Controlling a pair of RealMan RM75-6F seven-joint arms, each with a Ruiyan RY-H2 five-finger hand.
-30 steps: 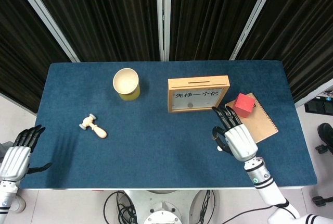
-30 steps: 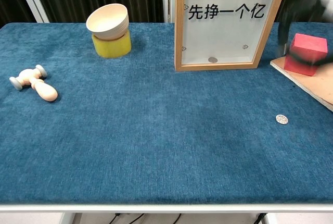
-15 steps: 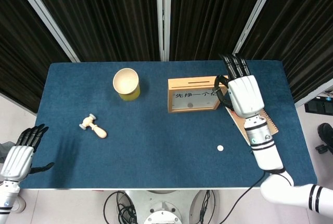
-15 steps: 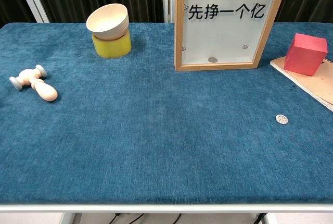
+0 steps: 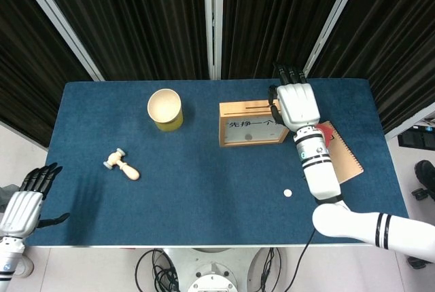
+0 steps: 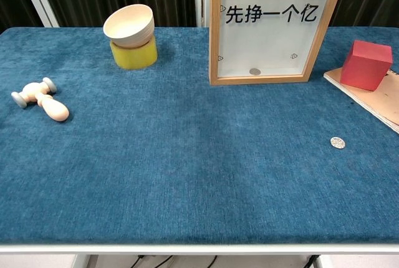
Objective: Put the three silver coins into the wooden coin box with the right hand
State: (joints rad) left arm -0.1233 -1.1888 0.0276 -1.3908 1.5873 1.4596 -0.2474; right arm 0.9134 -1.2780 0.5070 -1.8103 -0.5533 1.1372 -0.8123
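The wooden coin box (image 5: pixel 253 123) stands upright at the back middle of the blue table, with a glass front printed "More Money" (image 6: pixel 274 28). One silver coin (image 6: pixel 255 71) lies inside it at the bottom. Another silver coin (image 5: pixel 287 193) lies on the cloth toward the front right (image 6: pixel 337 143). My right hand (image 5: pixel 295 102) hovers over the box's right end, seen from the back with its fingers pointing away; what it holds is hidden. It does not show in the chest view. My left hand (image 5: pixel 24 204) hangs off the table's front left corner, fingers apart and empty.
A yellow cup with a pale bowl on it (image 5: pixel 165 108) stands at the back left (image 6: pixel 131 34). A small wooden mallet (image 5: pixel 122 165) lies at the left. A red cube (image 6: pixel 365 64) sits on a brown notebook (image 5: pixel 343 159) right of the box.
My right hand rose from the coin on the front right cloth and swung back over the box's right end. That coin still lies there. The left hand stayed put.
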